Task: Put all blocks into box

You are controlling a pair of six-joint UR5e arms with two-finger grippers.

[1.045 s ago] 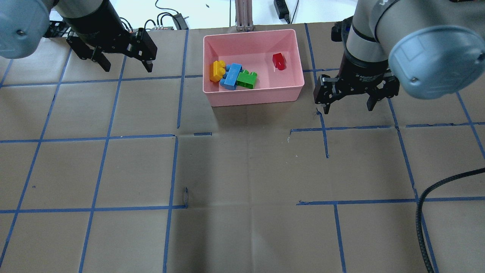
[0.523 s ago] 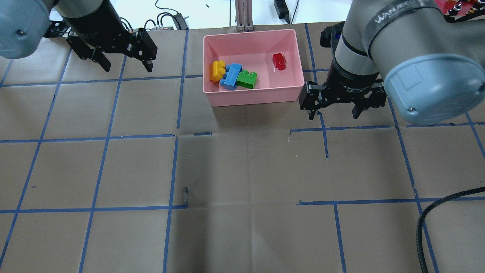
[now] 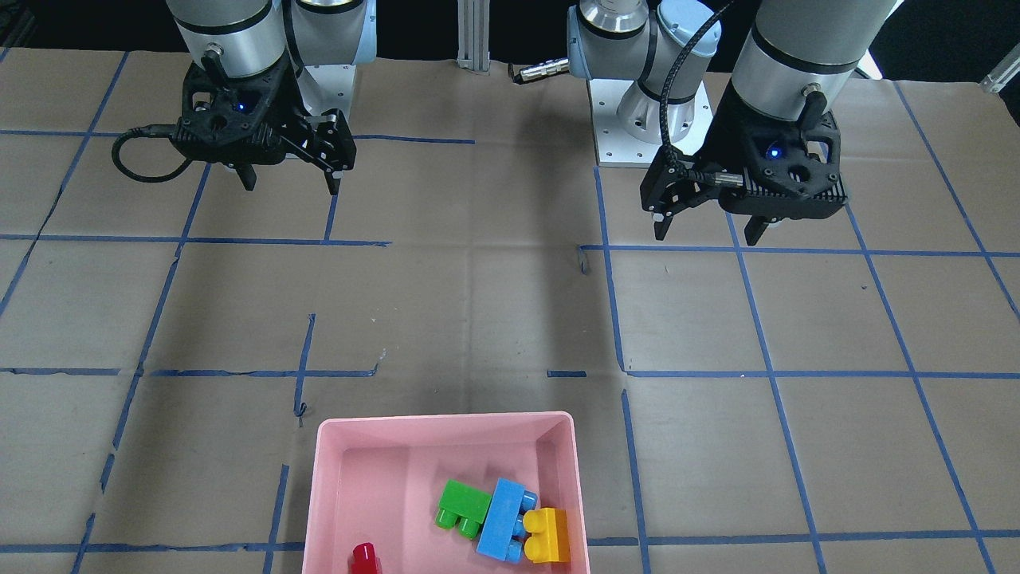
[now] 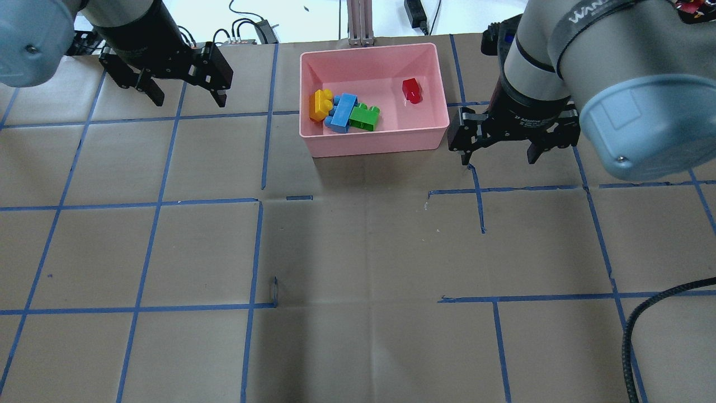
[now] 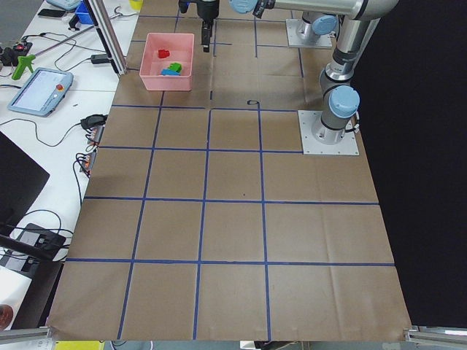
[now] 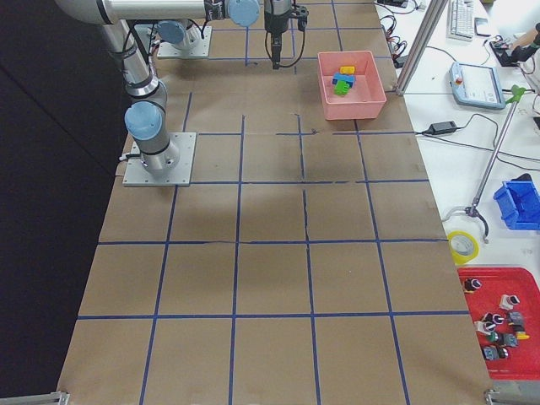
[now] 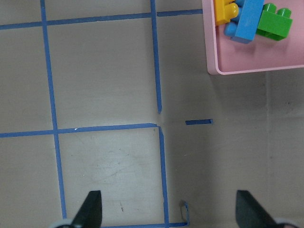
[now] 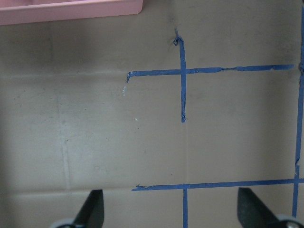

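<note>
**A:** Front camera?
**B:** The green block (image 3: 462,505), blue block (image 3: 502,518) and yellow block (image 3: 548,536) touch in a cluster inside the pink box (image 3: 323,494). The red block (image 3: 364,556) lies apart in it.
**A:** Overhead?
**B:** The left gripper (image 4: 189,102) hangs wide and empty, well apart from the box. The right gripper (image 4: 500,161) is just as wide and empty, near the box's right end.
**A:** Side cameras?
**B:** Too small to add anything.
**A:** Wrist cameras?
**B:** The left one catches a box corner with the cluster. The right one catches only the box's edge.

Your box (image 4: 373,143) is pink. You have a yellow block (image 4: 320,104), a blue block (image 4: 342,112), a green block (image 4: 364,117) and a red block (image 4: 411,90). Your tabletop (image 4: 358,252) is brown with a blue tape grid (image 4: 159,204). The left gripper (image 4: 189,101) and right gripper (image 4: 499,159) are black.
</note>
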